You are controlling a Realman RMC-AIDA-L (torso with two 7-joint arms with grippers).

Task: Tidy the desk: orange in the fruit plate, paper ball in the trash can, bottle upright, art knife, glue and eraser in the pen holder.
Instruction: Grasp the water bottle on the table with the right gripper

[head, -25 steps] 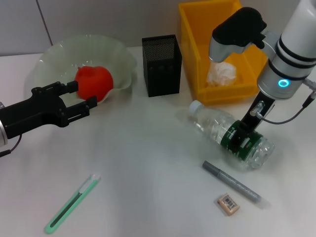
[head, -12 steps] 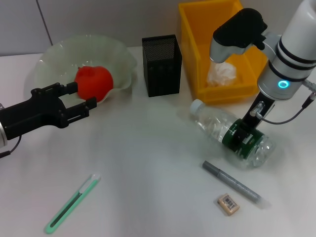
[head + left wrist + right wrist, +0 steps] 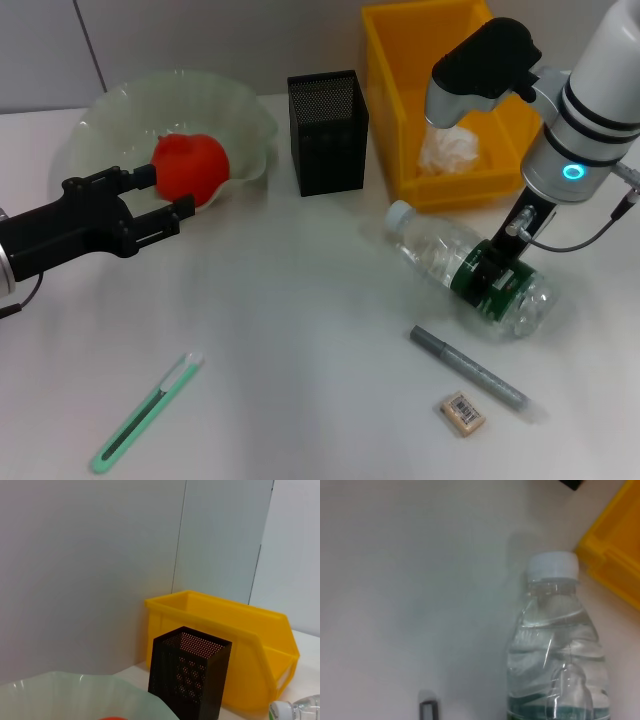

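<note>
White desk [image 3: 300,330] carried the slick, crushable water bottle [image 3: 470,270] at three o'clock; my right gripper [image 3: 492,277] pinched its labelled belly.

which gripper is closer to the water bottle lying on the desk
Right. The right gripper is down on the bottle at its green label. The left gripper is far across the desk, beside the orange in the fruit plate.

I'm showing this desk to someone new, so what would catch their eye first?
Probably the yellow bin at the back right with a crumpled paper ball inside, and the red-orange fruit in the pale plate at the back left. Next, the clear bottle lying on its side, with the right pincer down on its green label.
</note>
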